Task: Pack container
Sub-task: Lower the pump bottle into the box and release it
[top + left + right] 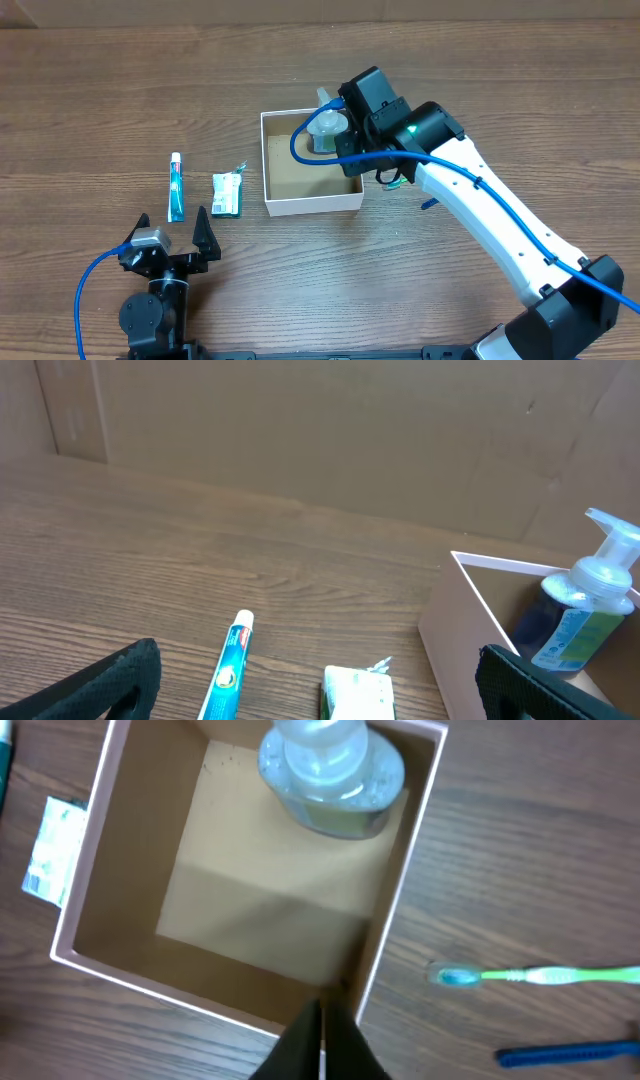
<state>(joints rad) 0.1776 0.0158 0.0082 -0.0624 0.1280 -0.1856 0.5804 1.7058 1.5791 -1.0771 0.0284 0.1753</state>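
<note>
Beside container (260,870), toothbrush (530,976) in wrist view, right tool (322,1010) pressed together, left tool (173,228) spread

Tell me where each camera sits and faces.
Overhead: above the table, looking straight down; both arms show, left gripper open.
Left wrist: low, facing the white-walled square cardboard box; own black fingers at the corners.
Right wrist: over the box, looking down; shut right gripper at bottom.
Shared: box and clear pump bottle, all three.
</note>
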